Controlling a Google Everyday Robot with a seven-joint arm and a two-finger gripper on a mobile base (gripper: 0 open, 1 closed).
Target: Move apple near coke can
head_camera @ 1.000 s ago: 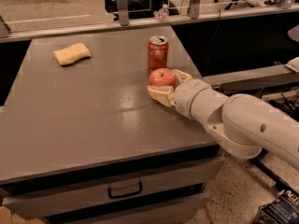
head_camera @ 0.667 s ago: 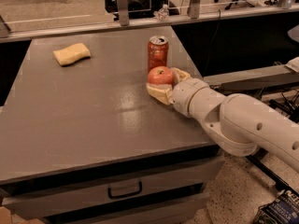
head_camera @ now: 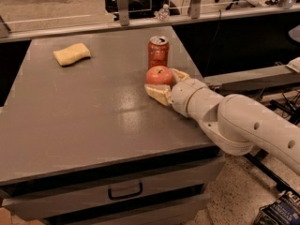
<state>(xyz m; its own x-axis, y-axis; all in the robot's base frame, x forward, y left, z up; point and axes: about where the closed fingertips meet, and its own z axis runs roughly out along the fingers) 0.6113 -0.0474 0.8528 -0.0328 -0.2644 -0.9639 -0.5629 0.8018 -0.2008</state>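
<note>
Because it carries every item below, table (head_camera: 93, 125): grey top over a drawer front, seen from its near corner.
Arm (head_camera: 243, 125): pale, thick-jointed, reaching in from the right edge across the table's right side.
Gripper (head_camera: 162, 81): low over the table top, right of centre, directly in front of the can.
Yellow sponge (head_camera: 71, 54): lying flat at the far left, well apart from everything else.
Coke can (head_camera: 158, 53): upright near the far right of the top, silver lid showing.
Apple (head_camera: 159, 75): stem up, just in front of the can, very close to it or touching; which cannot be told.
Task progress: the placing looks essentially done, since the apple already stands beside the can; what remains, by judgement, is to draw the arm clear without nudging either item.
Jaws: spread to about twice the apple's width, one finger at its near left, the other behind its right.
</note>
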